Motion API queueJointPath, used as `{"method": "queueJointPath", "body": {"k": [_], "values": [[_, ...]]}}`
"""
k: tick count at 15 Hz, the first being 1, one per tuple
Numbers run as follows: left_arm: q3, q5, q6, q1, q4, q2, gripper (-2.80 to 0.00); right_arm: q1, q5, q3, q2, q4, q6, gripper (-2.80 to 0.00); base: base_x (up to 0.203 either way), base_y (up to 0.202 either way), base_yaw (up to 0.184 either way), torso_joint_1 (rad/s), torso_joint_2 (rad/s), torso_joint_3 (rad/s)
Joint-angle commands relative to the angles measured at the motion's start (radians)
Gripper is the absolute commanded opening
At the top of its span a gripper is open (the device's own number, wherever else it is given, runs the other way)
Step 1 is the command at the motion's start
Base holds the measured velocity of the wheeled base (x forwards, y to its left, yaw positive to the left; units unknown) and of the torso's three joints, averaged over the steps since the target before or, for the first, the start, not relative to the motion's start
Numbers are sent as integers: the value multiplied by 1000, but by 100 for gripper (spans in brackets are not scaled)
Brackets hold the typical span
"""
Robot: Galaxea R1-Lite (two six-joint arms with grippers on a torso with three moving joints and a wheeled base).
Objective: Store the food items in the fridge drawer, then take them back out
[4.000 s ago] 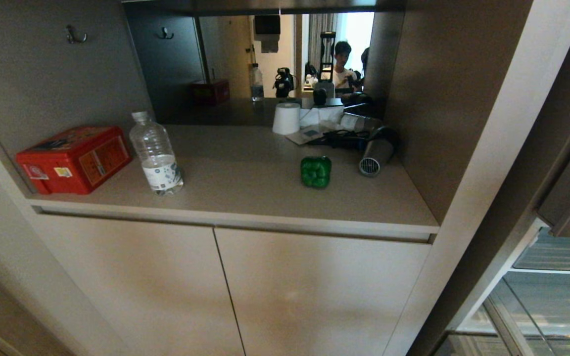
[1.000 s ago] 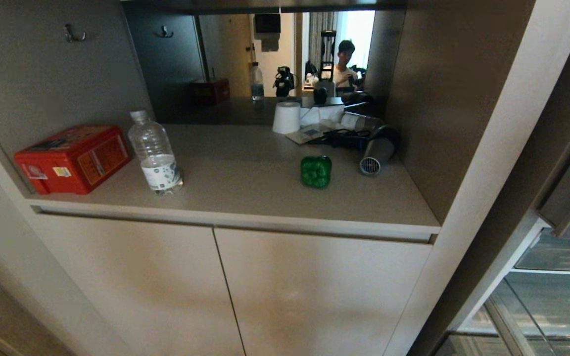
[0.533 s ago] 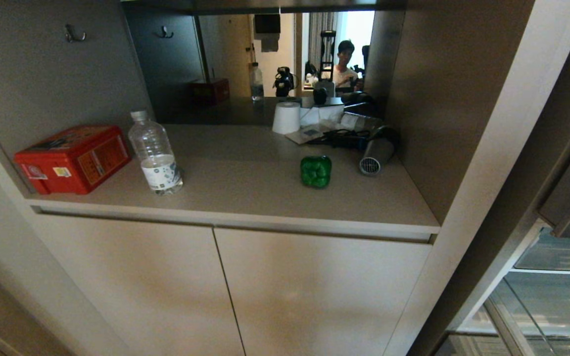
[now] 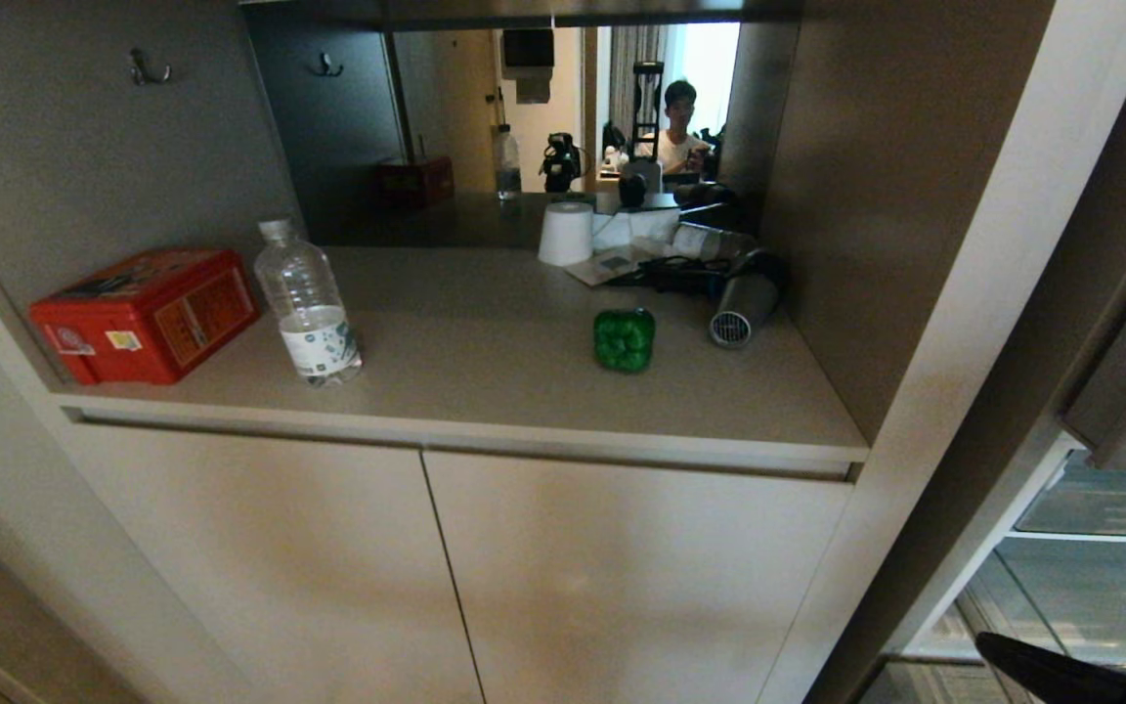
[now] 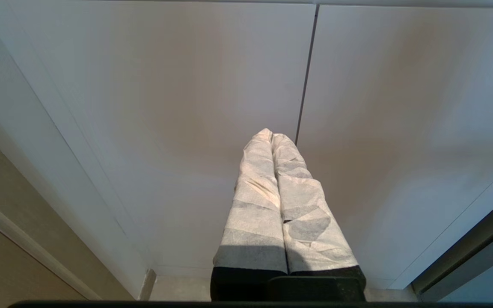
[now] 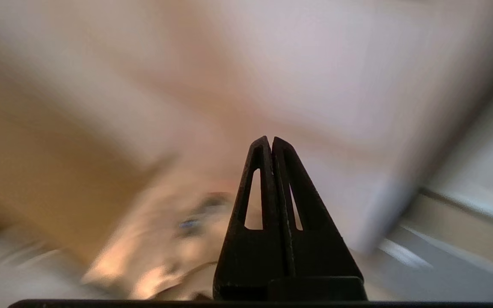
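Standing before a beige counter niche point(image 4: 524, 391), I see the glossy, lumpy dark-green bell pepper point(image 4: 624, 339) sitting bare on the countertop, outside any container. Clear fridge bins point(image 4: 1091, 577) show only at the lower right edge, cut off, their contents impossible to make out. Just right of the pepper lies a grey hair dryer point(image 4: 744, 305); behind it stands a white paper roll point(image 4: 565, 234). Well to the left are a clear plastic water bottle point(image 4: 308, 303) and a red rectangular box point(image 4: 146, 313). My right gripper point(image 6: 271, 139) has its black fingers pressed together on nothing, its surroundings smeared. My left gripper point(image 5: 271, 133), cloth-wrapped, is closed too, facing pale cabinet doors point(image 5: 186, 107).
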State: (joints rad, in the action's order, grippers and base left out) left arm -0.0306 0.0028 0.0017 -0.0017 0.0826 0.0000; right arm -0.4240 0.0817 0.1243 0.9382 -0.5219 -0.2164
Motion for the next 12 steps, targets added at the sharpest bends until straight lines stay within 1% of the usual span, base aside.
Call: {"method": "queueJointPath", "body": {"k": [1,3,4,6,7,8,10,12], "values": [[0,0,1,0,0,0,-280,-218,-1,119,90,-5,-50,-280,0,0,0,0,0,0],[0,0,0,0,0,0,-280,-311,-21,279,244,-5,-77,-280,0,0,0,0,0,0],[0,0,0,0,0,0,-280,-345,-58,366,326,-6,-80,-280,0,0,0,0,0,0],[0,0,0,0,0,0,-280,-382,-141,554,471,-10,-82,-280,0,0,0,0,0,0],[0,0,0,0,0,0,-280,-391,-168,635,536,-10,-82,-280,0,0,0,0,0,0],[0,0,1,0,0,0,-280,-396,-192,706,601,-10,-78,0,0,0,0,0,0,0],[0,0,0,0,0,0,-280,-390,-241,810,711,-13,-50,0,0,0,0,0,0,0],[0,0,0,0,0,1,-280,-366,-311,930,839,-42,-36,0,0,0,0,0,0,0]]}}
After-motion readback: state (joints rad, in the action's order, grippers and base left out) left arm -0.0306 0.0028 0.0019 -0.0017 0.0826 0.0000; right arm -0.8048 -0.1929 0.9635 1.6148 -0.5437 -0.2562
